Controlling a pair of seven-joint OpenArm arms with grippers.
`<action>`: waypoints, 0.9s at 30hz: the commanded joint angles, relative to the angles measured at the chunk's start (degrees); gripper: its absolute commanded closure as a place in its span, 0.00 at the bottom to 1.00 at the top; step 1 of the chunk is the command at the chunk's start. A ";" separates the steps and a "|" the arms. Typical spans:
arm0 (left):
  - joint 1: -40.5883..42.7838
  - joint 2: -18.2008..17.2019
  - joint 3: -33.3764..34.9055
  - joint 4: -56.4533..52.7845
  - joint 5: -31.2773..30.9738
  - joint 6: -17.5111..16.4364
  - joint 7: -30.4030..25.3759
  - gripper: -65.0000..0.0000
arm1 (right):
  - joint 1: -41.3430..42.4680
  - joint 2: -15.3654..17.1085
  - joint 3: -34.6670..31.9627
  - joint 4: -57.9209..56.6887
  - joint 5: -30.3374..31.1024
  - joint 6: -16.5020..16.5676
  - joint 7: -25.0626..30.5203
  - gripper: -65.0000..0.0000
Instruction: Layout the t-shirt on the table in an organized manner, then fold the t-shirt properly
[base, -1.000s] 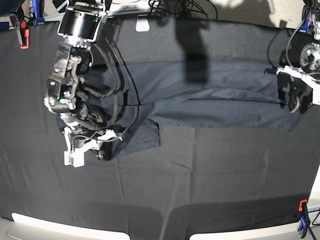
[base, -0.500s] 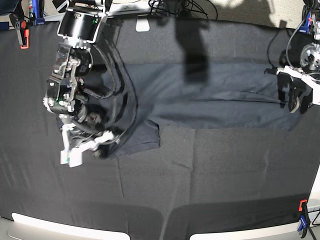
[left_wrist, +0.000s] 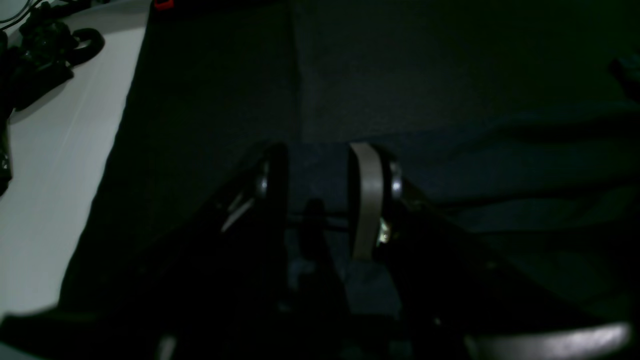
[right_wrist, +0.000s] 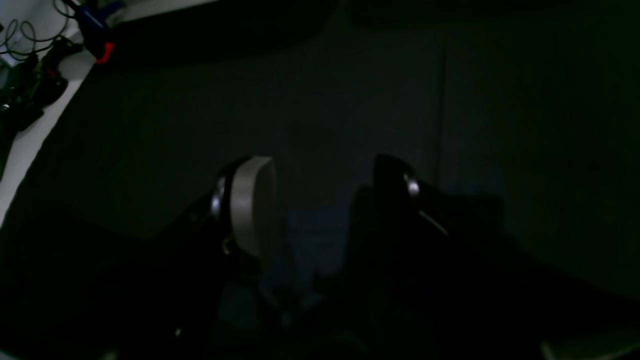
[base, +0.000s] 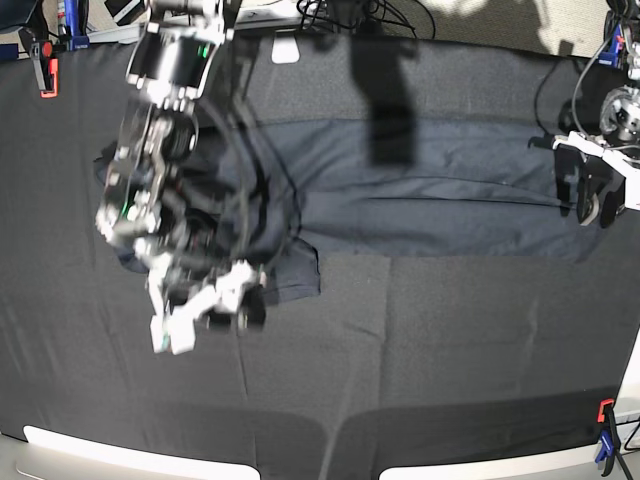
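A wide bench (base: 450, 330) draped in creased matte black cloth fills the base view, with clamps at its corners and a pale rim along the near edge. The t-shirt (base: 430, 190) lies across the far half as a long dark band, already folded lengthwise by the look of it, one sleeve end poking out near the right pincer (base: 205, 315). That pincer is motion-blurred above bare cloth just beside the sleeve, its pale fingers apart and holding nothing. The left pincer (base: 590, 200) sits at the shirt's other end, over its edge. I judge the layout done and folding partly under way; the crosswise folds seem to remain.

From the left wrist, the left pincer (left_wrist: 320, 190) stands part open over the slightly shinier shirt fabric (left_wrist: 500, 200). Nothing shows between its jaws, though the picture is too dark to be sure whether cloth is pinched lower down.

From the right wrist, the right pincer (right_wrist: 320, 200) gapes wide, with only dark cloth beneath. Here shirt and bench cover can hardly be told apart, and the collar is not visible in any view.
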 joint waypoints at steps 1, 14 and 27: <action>-0.15 -0.79 -0.52 0.92 -0.55 0.22 -1.31 0.73 | 2.16 0.02 -0.11 1.01 1.14 0.66 0.26 0.52; -0.17 -0.79 -0.52 0.92 -0.55 0.22 -1.38 0.73 | -1.88 0.04 -0.11 11.06 6.80 2.43 -20.83 0.52; -0.17 -0.79 -0.52 0.92 -0.57 0.24 -1.40 0.73 | -18.14 6.25 -7.58 19.10 -6.97 7.17 -13.88 0.52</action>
